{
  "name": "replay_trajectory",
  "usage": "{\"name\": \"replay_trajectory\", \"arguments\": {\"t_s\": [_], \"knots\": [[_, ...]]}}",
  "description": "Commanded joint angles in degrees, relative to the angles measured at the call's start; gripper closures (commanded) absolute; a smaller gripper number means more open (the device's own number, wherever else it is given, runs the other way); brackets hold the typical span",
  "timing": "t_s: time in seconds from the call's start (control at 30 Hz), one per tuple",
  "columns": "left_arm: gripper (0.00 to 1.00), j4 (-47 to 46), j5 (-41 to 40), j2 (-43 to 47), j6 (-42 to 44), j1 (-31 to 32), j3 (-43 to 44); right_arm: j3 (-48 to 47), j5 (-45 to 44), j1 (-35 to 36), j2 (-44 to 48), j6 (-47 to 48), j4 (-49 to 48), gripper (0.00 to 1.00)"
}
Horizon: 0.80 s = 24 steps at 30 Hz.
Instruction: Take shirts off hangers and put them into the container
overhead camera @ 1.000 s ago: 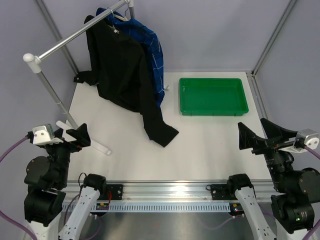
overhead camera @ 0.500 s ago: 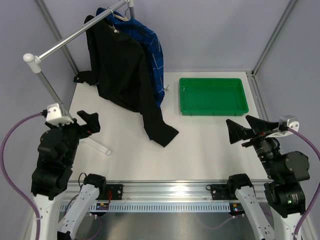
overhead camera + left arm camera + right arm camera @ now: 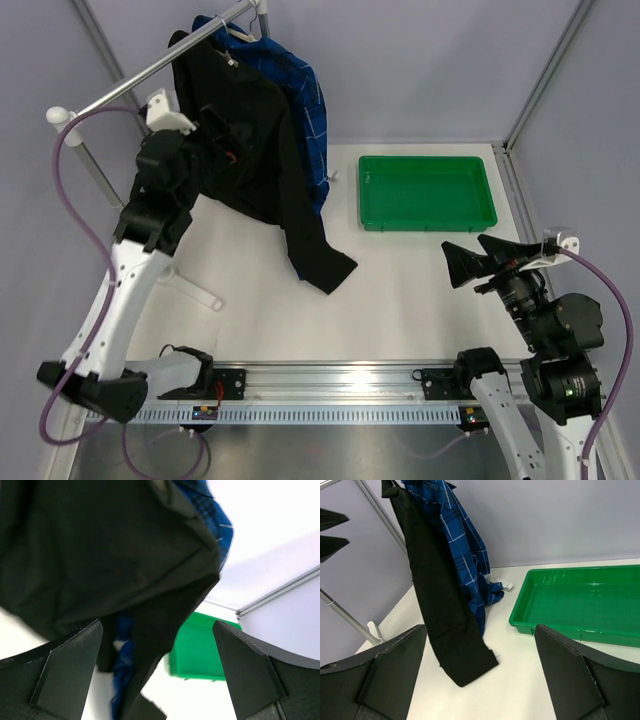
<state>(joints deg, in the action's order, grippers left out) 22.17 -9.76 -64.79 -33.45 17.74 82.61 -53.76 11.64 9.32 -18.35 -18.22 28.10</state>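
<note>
High at 6 o'clock, we look down over the whole table [image 3: 400, 300]. Our left wrist camera sits close against the black shirt [image 3: 100, 555], facing between 1 and 2 o'clock; our right wrist camera, farther back, faces 10 o'clock. All three views share that shirt and the green tray [image 3: 430, 195].

place: lab cell | evid: alu frame [image 3: 543, 78], plain walls [image 3: 420, 70], white tbl [image 3: 400, 290]

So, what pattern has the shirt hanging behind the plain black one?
That long-sleeved shirt is dark blue plaid with thin white lines, clearest in the right wrist view.
</note>
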Motion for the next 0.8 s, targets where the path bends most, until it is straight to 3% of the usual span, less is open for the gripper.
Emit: {"name": "replay_trajectory", "arguments": {"t_s": [0.0,0.27,0.53,0.63,0.77], "knots": [[0.01,-11.36,-5.53,-6.63,-2.93,2.12,5.45,1.11,0.75,-0.09,1.82,-0.68,-2.34,0.01],[0.01,-20.14,-12.12,-20.36,-2.67,3.18,14.68,4.01,0.14,-0.01,5.33,-0.85,-4.19,0.01],[0.01,-17.34,-18.7,-31.26,-1.88,3.18,26.71,6.47,-2.32,0.43,9.47,-0.42,-5.6,0.0],[0.04,-17.6,-21.61,-33.99,-1.53,3.18,28.91,7.26,-2.94,0.7,10.78,-0.07,-5.77,0.01],[0.15,-16.47,-23.02,-37.59,-0.56,3.18,33.21,8.14,-3.55,1.05,12.11,0.2,-6.13,0.01]]}}
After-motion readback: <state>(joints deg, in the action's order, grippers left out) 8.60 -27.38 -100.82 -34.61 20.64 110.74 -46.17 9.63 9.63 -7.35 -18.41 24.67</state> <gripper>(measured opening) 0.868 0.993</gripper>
